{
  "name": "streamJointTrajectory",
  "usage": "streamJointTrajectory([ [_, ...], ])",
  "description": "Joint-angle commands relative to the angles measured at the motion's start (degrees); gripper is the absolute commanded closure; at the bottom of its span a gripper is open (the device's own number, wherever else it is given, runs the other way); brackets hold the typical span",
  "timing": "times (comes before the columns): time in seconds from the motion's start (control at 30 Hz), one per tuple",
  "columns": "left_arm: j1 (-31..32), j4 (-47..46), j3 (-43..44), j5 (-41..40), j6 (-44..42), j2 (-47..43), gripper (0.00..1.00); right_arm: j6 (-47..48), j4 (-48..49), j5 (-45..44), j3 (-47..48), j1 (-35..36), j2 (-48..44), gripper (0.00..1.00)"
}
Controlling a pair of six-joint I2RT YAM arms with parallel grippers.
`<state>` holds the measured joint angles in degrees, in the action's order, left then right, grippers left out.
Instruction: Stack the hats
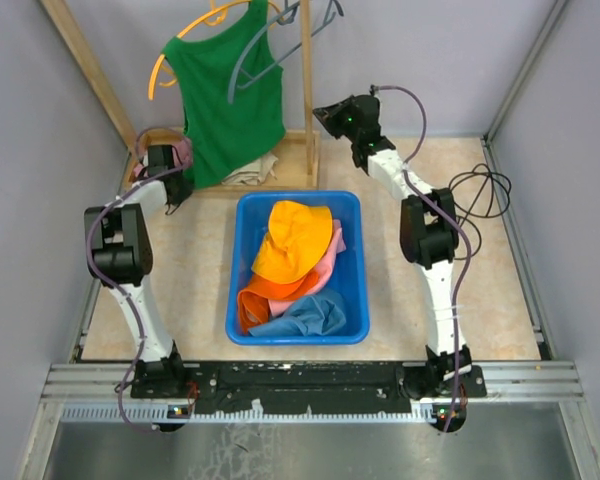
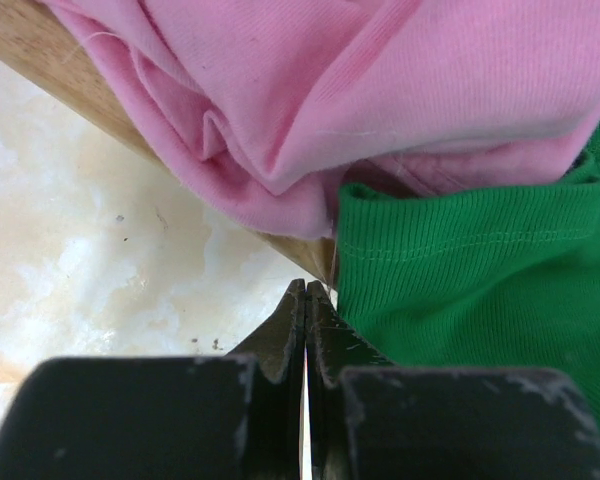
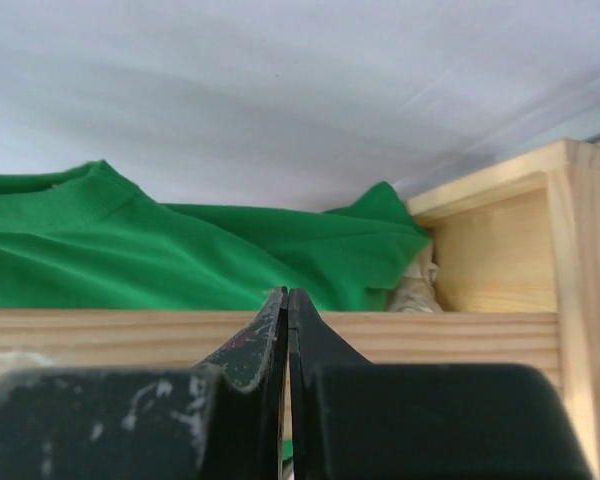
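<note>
Several hats lie heaped in a blue bin [image 1: 358,285] at the table's middle. A yellow-orange hat [image 1: 292,240] is on top, over a pink hat [image 1: 331,258] and a bright orange hat [image 1: 263,298]. A light blue hat [image 1: 305,318] sits at the front. My left gripper [image 1: 175,190] [image 2: 306,290] is shut and empty, low at the wooden rack's left corner, far left of the bin. My right gripper [image 1: 322,113] [image 3: 288,295] is shut and empty too, beside the rack's right post, behind the bin.
A green tank top [image 1: 225,90] [image 2: 480,290] [image 3: 180,250] hangs from the wooden rack [image 1: 306,90] at the back. A pink cloth [image 1: 182,150] [image 2: 380,90] drapes over the rack's base. A beige cloth [image 1: 250,175] [image 3: 417,290] lies inside it. Cables [image 1: 480,185] trail at right.
</note>
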<state>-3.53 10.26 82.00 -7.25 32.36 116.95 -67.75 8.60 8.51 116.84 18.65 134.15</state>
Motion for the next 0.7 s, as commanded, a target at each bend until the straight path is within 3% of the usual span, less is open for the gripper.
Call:
streamJointTrajectory([
  [0.0,-0.03,1.94,4.10,-0.69,0.07,2.47,1.00,-4.68,5.16,0.31,8.09,2.95,2.71,1.00],
  [0.67,-2.25,1.87,8.32,0.75,0.68,6.70,1.00,-12.01,1.20,-0.29,24.49,9.57,15.40,1.00],
])
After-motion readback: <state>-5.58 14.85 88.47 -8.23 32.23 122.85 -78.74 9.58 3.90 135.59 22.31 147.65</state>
